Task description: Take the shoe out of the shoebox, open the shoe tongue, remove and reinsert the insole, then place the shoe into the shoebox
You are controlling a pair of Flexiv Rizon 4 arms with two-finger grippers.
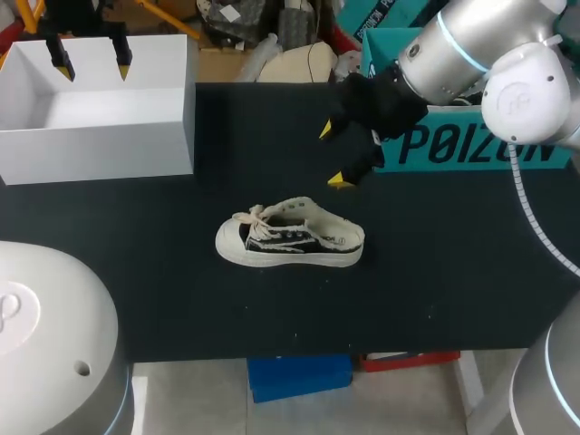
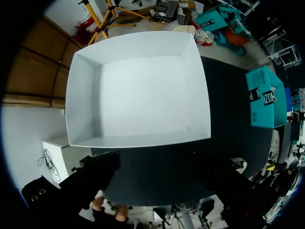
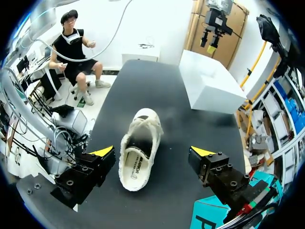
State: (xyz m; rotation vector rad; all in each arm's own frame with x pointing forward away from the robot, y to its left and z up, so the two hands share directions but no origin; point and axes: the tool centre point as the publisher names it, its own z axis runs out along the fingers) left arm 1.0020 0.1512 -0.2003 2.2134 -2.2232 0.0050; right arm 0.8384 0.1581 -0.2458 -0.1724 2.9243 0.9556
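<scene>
Frankly, shoe (image 1: 290, 237) interior visible; left gripper (image 1: 91, 62) and right gripper (image 1: 333, 156) both released, empty.

A robotics lab: two robot arms (image 1: 471, 45) over a black worktable (image 1: 453, 281).

The silver-white right arm (image 1: 435, 63) has a blue ring (image 1: 456, 45) and a grey ribbed cable (image 1: 523, 199); left gripper (image 1: 92, 65) and right gripper (image 1: 332, 156) are black with yellow tips and screws (image 3: 70, 182).
</scene>
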